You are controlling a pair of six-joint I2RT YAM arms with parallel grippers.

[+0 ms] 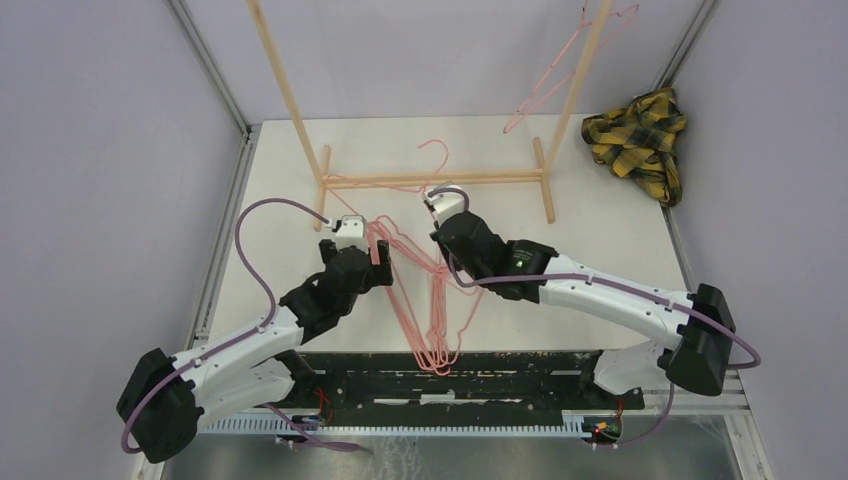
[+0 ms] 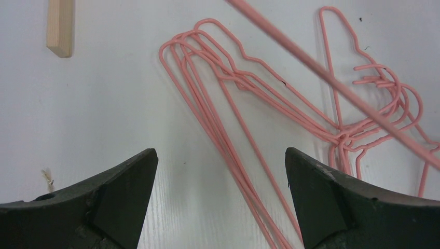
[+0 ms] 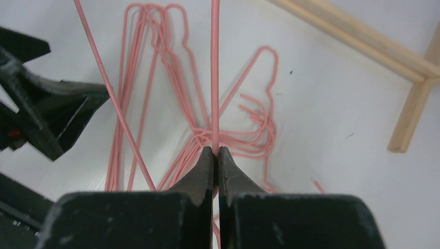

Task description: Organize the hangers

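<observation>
Several pink wire hangers (image 1: 432, 310) lie tangled in a pile on the white table between my arms. My left gripper (image 1: 376, 258) is open low over the pile (image 2: 228, 129), its jaws on either side of a bundle of wires (image 2: 220, 155) without touching them. My right gripper (image 1: 446, 222) is shut (image 3: 215, 151) on the thin wire of one hanger (image 3: 215, 78), which runs straight up from the jaws and crosses the left wrist view diagonally (image 2: 321, 72). Another hanger (image 1: 560, 65) hangs at the rack's top right.
The light wooden rack (image 1: 430, 181) stands behind the pile, with its base bar and foot in the right wrist view (image 3: 363, 41) and a foot end in the left wrist view (image 2: 59, 26). A yellow-black plaid cloth (image 1: 640, 135) lies at the back right corner.
</observation>
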